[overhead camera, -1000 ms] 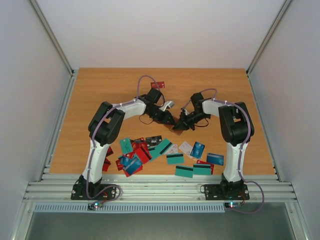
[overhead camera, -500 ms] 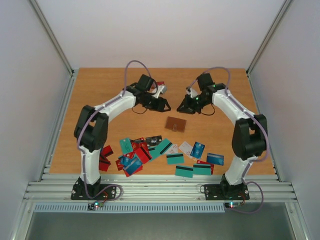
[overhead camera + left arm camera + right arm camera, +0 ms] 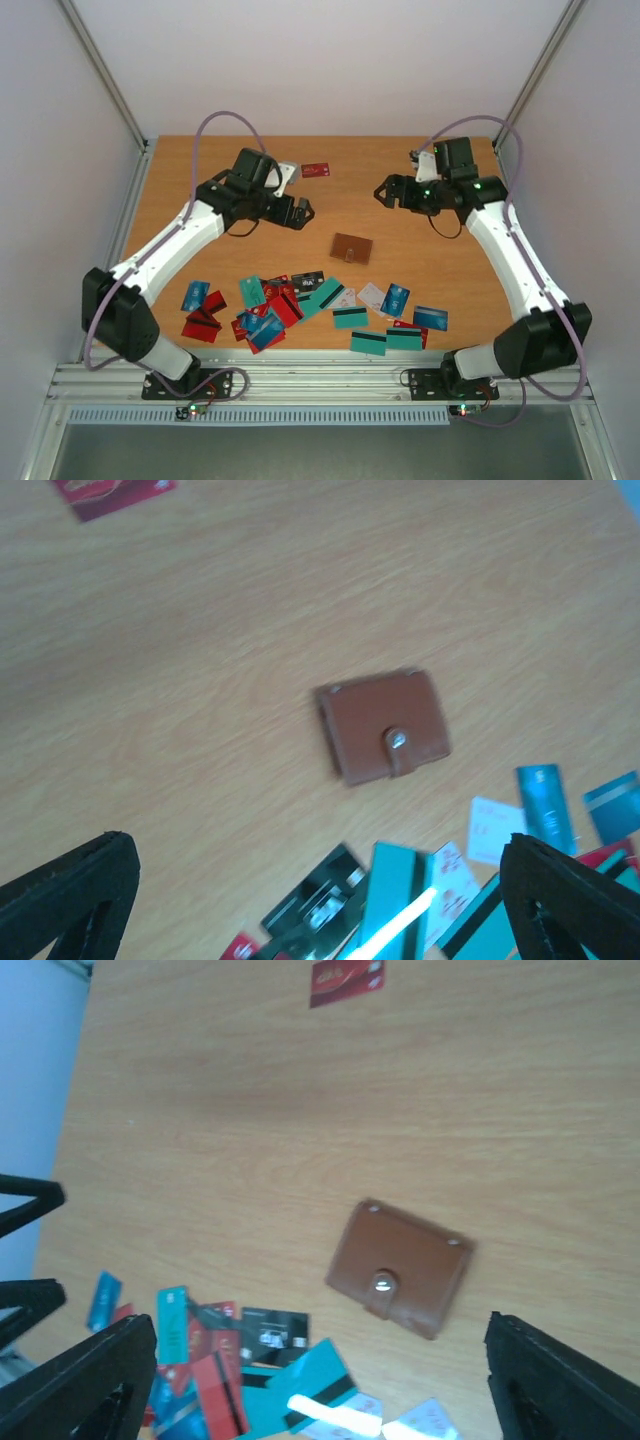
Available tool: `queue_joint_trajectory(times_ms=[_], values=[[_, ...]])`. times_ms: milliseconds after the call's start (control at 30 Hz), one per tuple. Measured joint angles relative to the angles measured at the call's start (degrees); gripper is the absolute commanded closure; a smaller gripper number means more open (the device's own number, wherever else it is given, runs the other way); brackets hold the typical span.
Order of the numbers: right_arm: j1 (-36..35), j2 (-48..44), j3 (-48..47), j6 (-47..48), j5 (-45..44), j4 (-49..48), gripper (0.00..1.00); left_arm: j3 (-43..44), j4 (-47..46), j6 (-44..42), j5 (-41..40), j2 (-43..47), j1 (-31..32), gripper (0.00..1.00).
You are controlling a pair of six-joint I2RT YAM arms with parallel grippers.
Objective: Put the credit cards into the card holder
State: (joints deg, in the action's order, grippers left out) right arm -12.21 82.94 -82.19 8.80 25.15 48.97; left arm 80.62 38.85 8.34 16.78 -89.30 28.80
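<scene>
- The card holder (image 3: 352,248) lies flat and closed near the middle of the desk (image 3: 420,262), touching nothing else.
- It is a small brown leather-like rectangle with rounded corners, set slightly askew to the desk edges.
- A narrow brown strap folds over one long edge onto its face and is fastened by a small silver snap stud. In the left wrist view the strap runs toward 6 o'clock.
- The credit cards (image 3: 300,298) lie at 6 o'clock from the card holder, in a loose band along the near edge of the desk.
- Many of them overlap. They are teal with a black stripe, red, blue, black and white.
- A small cluster of red and blue cards (image 3: 198,312) sits apart at the 9 o'clock end of the band.
- One lone red card (image 3: 316,170) lies well away, at 11 o'clock from the card holder, near the far edge.
- The left end effector (image 3: 318,880) hangs above the desk at 10 o'clock from the card holder. Its black fingers (image 3: 70,895) are spread far apart, with wood and cards showing between them.
- The right end effector (image 3: 320,1360) hangs at 1 o'clock from the card holder. Its fingers (image 3: 90,1380) are also wide apart and grip nothing.
</scene>
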Motion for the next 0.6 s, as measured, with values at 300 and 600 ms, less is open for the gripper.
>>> queue_joint_trajectory(times_ms=[300, 600], values=[[2.8, -14.5, 12.9, 1.7, -10.4, -7.9, 0.02, -12.0, 3.5, -0.2, -13.1, 11.6, -0.9, 0.01], [2.8, -26.9, 23.5, 3.7, -21.9, -15.2, 0.01, -21.7, -1.1, -0.4, -25.8, 23.1, -1.2, 0.02]])
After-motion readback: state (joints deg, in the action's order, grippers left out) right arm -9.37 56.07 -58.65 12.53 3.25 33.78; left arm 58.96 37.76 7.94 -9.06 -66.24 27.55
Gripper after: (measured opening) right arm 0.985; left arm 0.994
